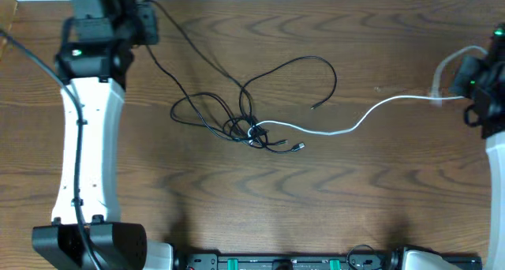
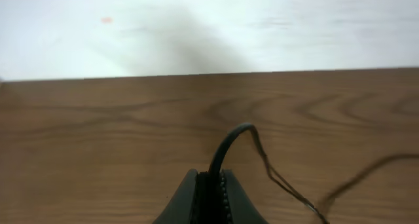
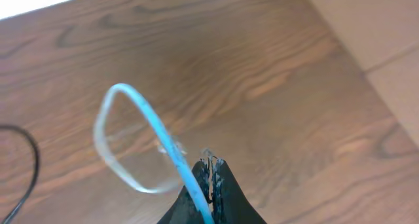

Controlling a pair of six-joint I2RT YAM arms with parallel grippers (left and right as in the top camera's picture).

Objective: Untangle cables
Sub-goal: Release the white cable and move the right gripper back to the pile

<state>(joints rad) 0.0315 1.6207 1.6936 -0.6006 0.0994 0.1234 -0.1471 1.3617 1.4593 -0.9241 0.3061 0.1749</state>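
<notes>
The left gripper (image 2: pixel 211 191) is clamped on a black cable (image 2: pixel 230 139) at the far-left corner of the table (image 1: pixel 331 215) — the right gripper (image 3: pixel 211 178) pinches the white cable (image 1: pixel 331 133) at the right edge. Both cables run to a knot (image 1: pixel 251 132) of black loops mid-table.

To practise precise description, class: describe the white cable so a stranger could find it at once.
On the wooden table, find the knot of black cables at the centre. One cord runs from it in a wave to the right gripper, which pinches it: the white cable, the only pale one.
</notes>
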